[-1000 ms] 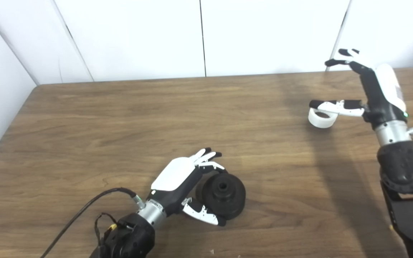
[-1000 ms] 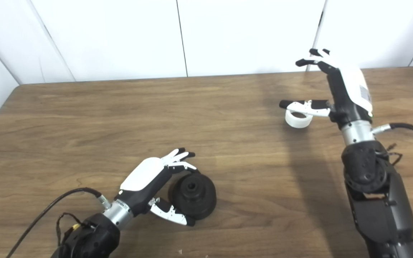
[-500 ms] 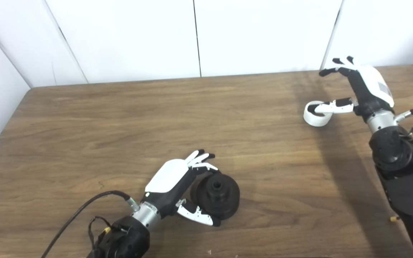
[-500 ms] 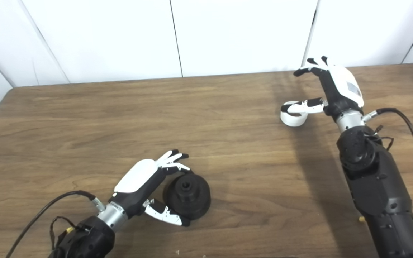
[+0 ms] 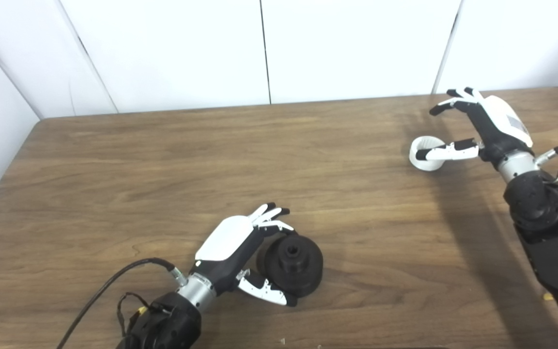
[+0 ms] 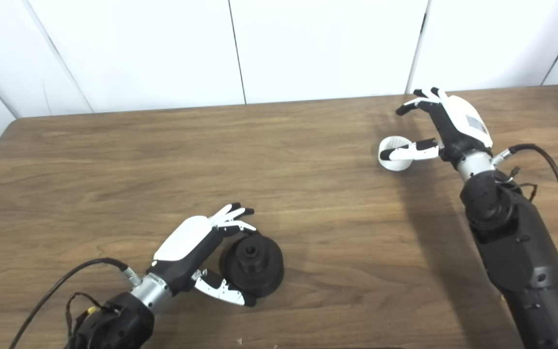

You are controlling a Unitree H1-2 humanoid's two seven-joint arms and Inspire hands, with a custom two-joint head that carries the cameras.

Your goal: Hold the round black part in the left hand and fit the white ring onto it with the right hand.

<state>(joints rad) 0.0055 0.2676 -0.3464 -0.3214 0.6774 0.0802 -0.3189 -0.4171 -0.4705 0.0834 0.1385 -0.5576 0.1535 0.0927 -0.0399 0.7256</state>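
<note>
We have our left robot hand (image 5: pixel 240 252) cupped around the round black plastic part with a hole at its centre (image 5: pixel 291 264), which sits on the brown wooden tabletop (image 5: pixel 162 160) near the front, left of middle; fingers curl over its far edge and the thumb lies along its near edge, so the part looks braced, though it rests on the wood and we cannot tell how firmly it is clamped. Well apart, at the far right, our right robot hand (image 6: pixel 446 131) is open, its thumb lying across the white plastic ring (image 6: pixel 394 153) and its fingers arched above the ring's far side, apparently to straddle it for a pinch. The ring is not yet lifted.
</note>
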